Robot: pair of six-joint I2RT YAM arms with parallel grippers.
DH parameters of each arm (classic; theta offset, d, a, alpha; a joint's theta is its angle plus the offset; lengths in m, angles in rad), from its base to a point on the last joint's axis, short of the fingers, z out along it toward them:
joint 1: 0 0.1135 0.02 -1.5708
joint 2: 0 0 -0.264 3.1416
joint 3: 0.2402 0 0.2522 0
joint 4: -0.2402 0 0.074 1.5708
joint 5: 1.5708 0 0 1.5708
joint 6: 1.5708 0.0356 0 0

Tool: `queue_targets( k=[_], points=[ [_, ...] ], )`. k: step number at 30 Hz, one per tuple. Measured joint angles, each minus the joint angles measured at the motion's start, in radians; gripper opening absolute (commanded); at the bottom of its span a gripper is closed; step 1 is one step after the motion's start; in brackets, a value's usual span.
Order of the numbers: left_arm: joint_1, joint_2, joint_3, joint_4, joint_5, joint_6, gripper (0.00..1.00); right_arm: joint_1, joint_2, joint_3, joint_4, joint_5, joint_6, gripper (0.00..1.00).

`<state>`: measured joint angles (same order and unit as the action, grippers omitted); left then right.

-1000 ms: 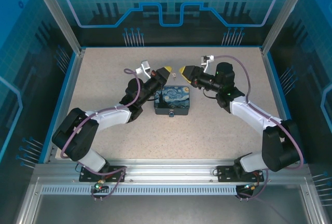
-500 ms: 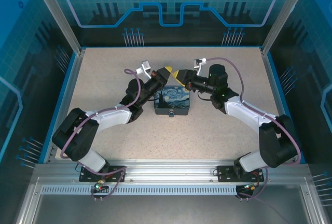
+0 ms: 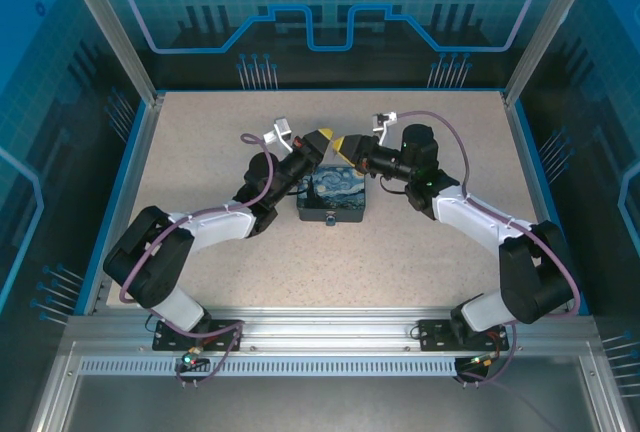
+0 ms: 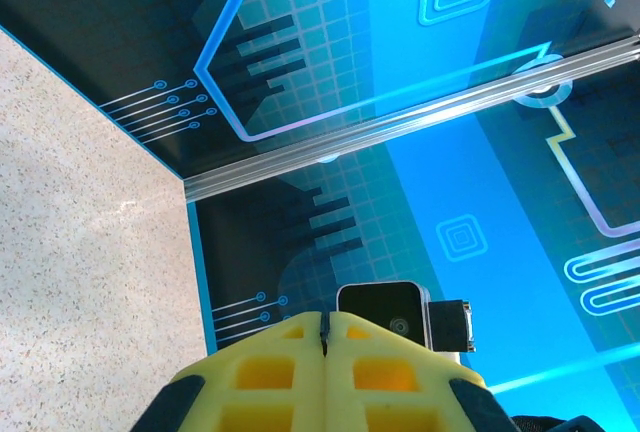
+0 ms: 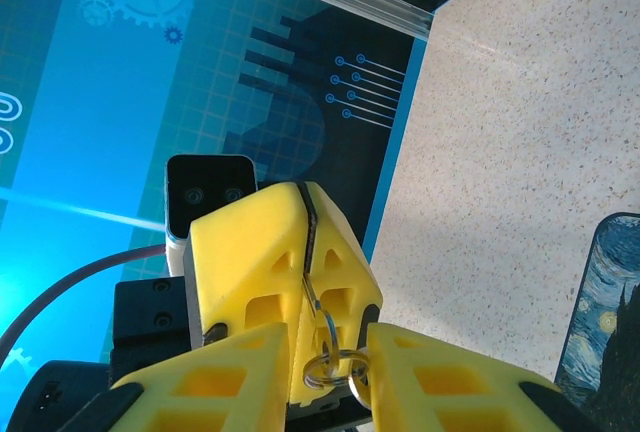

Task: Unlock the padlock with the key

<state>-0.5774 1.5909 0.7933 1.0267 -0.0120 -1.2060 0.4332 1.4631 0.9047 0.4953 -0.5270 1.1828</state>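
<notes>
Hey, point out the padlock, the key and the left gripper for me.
Padlock (image 3: pixel 332 195), top view, middle of its painted face.
Key (image 5: pixel 322 366), right wrist view, its metal ring.
Left gripper (image 4: pixel 325 318), left wrist view, seam between its shut fingers.

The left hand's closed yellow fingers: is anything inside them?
A small metal ring dangles from the seam of the shut left hand. It hangs from a thin metal piece, probably the key, whose remainder the grip hides.
</notes>
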Motion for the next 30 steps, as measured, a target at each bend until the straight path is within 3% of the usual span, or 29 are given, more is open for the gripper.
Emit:
queue_targets(
  k=[9, 12, 19, 30],
  points=[
    [-0.002, 0.0, 0.0, 0.004, 0.0, 0.0, 0.0, -0.002, 0.0, 0.0, 0.0, 0.0, 0.003, 0.21],
    [-0.002, 0.0, 0.0, 0.004, 0.0, 0.0, 0.0, -0.003, 0.0, 0.0, 0.0, 0.001, 0.006, 0.28],
    [-0.002, 0.0, 0.0, 0.004, -0.003, 0.0, 0.0, -0.015, 0.0, 0.0, 0.0, 0.003, 0.007, 0.29],
    [-0.004, 0.0, -0.005, 0.006, -0.011, 0.0, 0.0, -0.015, 0.0, 0.0, 0.0, 0.003, 0.007, 0.22]
  ],
)
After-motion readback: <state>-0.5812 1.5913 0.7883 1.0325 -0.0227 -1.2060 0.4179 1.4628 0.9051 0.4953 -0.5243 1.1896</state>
